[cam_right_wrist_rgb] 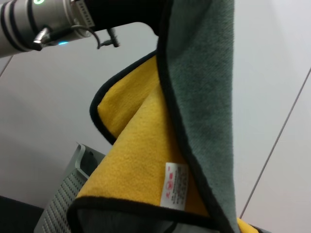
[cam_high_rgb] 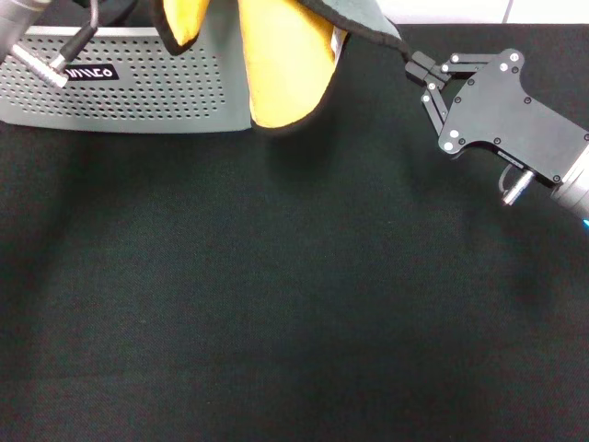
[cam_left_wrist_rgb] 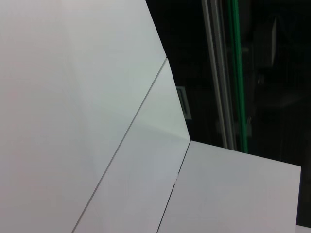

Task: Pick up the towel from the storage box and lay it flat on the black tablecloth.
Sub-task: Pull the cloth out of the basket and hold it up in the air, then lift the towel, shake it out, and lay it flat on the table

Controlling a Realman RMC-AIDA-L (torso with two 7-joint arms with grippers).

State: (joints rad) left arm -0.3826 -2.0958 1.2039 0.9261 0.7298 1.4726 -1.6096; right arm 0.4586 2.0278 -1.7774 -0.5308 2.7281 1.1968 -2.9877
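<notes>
Hanging at 12 o'clock above the storage box (cam_high_rgb: 129, 92), the towel (cam_high_rgb: 285, 64) is lifted. Right gripper (cam_high_rgb: 416, 64) fingers pinch its trim; left gripper's fingers I cannot tell. Next, spreading it flat on the black tablecloth (cam_high_rgb: 276, 304).

The towel (cam_high_rgb: 287, 64) hangs above the black tablecloth (cam_high_rgb: 276, 295) — storage box (cam_high_rgb: 129, 92) behind-left, right hand (cam_high_rgb: 417, 69) at its right edge.

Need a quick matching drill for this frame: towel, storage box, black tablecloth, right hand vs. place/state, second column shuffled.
Things:
1. towel
2. storage box
3. black tablecloth
4. right hand

Places or states:
A. spread under everything, bare in the near part
B. far left on the cloth, holed wall with black label
C. hanging in the air, yellow face and grey face both showing
D. at the far right, pinching the towel's dark-trimmed edge

Pairs: 1-C, 2-B, 3-A, 4-D
</notes>
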